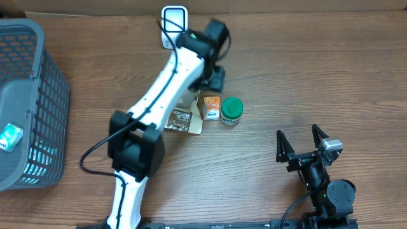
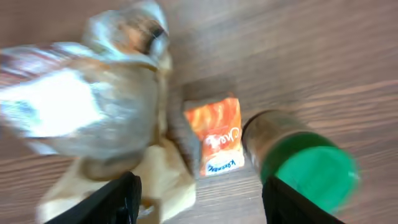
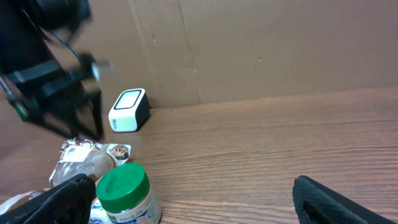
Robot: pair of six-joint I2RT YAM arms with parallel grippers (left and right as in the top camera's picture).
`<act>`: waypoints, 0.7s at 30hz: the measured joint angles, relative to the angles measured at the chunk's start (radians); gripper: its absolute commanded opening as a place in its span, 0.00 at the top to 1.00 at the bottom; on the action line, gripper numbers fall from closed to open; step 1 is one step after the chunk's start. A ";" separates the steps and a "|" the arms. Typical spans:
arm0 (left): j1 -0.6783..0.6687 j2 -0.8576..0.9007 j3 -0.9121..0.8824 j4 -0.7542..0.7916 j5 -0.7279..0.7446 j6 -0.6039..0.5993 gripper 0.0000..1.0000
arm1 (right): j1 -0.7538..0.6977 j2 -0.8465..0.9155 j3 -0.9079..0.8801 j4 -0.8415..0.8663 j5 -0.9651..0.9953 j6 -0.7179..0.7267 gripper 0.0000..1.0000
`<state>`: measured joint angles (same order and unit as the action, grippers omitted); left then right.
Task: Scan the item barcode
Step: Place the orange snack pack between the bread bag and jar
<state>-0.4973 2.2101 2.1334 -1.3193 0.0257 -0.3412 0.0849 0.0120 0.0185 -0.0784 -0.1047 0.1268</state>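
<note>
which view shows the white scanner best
The right wrist view: the scanner stands unobstructed before the cardboard wall, its face visible. Overhead shows its face from above, partly covered by the left arm. The left wrist view misses it.

a basket [image 1: 38, 76] stands at the left edge of the table [image 1: 318, 76], with a small packet [image 1: 9, 137] lying inside it. a scanner [image 1: 173, 19] sits at the far edge, near the middle. in front of it three things lie in a row: a bag [image 1: 181, 119] on the left, a carton [image 1: 210, 106] just beside it, and a jar [image 1: 231, 110] upright on the right, close against the carton. the row is well apart from the basket.
</note>
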 measured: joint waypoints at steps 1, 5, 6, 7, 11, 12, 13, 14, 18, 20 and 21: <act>0.014 -0.013 0.034 -0.019 -0.001 0.000 0.36 | 0.000 0.000 0.000 0.000 0.000 0.000 0.00; 0.107 -0.118 0.172 -0.103 -0.014 0.003 0.36 | 0.000 0.000 0.000 0.000 0.000 0.001 0.00; 0.137 -0.152 0.194 -0.118 -0.022 0.003 0.36 | 0.000 0.000 0.000 0.000 0.000 0.000 0.00; 0.175 -0.193 0.212 -0.129 -0.031 0.003 0.36 | 0.000 0.000 0.000 0.000 0.000 0.000 0.00; 0.364 -0.348 0.243 -0.173 -0.057 0.003 0.36 | 0.000 0.000 0.000 -0.001 0.000 0.000 0.00; 0.427 -0.380 0.244 -0.185 -0.062 0.003 0.36 | 0.000 0.000 0.000 0.000 0.000 0.000 0.00; 0.483 -0.401 0.245 -0.190 -0.064 0.003 0.36 | 0.000 0.000 0.000 0.000 0.000 0.000 0.00; 0.544 -0.419 0.246 -0.198 -0.068 0.003 0.36 | 0.000 0.000 0.000 0.000 0.000 0.000 0.00; 0.789 -0.435 0.244 -0.211 -0.079 0.000 0.35 | 0.000 0.000 0.000 0.000 0.000 0.000 0.00; 0.889 -0.433 0.216 -0.188 -0.083 -0.005 0.36 | 0.000 0.000 0.000 0.000 0.000 0.000 0.00; 0.929 -0.433 0.199 -0.171 -0.083 -0.008 0.36 | 0.000 0.000 0.000 0.000 0.000 0.000 0.00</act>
<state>0.4316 1.7767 2.3322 -1.4902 -0.0570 -0.3492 0.0849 0.0120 0.0185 -0.0784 -0.1047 0.1272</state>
